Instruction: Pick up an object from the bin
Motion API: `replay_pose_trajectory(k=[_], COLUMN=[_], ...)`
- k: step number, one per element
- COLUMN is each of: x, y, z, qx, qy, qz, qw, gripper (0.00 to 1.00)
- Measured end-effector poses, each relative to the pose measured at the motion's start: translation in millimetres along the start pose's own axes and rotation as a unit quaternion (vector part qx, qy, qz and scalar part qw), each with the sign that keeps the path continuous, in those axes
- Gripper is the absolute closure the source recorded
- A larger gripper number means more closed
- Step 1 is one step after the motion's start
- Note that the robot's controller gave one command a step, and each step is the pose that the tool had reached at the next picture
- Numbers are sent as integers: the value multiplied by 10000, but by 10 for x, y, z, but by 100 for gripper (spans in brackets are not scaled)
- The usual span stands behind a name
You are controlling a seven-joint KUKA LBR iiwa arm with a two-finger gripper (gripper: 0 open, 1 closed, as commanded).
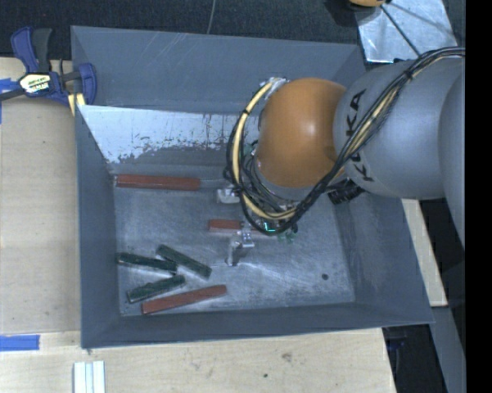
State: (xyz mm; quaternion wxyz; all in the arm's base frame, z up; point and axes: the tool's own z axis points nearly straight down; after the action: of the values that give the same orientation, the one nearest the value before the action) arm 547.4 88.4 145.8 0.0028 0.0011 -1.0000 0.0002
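Mid-bin, a short brown stick (222,226) lies beside the end effector (239,241), grip unclear.

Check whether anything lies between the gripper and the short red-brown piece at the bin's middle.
Nothing visible does. The short red-brown piece lies on bare bin floor just left of the gripper; the dark green sticks lie apart, at front left.

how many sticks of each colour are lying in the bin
red-brown sticks: 3
dark green sticks: 3
total: 6
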Motion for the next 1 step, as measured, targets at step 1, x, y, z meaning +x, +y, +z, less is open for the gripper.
replay_pose_trajectory(k=[1], x=[-20], y=[-2], z=[-45], qx=[-6], qy=[-42], qz=[11], qw=[10000], gripper=[0])
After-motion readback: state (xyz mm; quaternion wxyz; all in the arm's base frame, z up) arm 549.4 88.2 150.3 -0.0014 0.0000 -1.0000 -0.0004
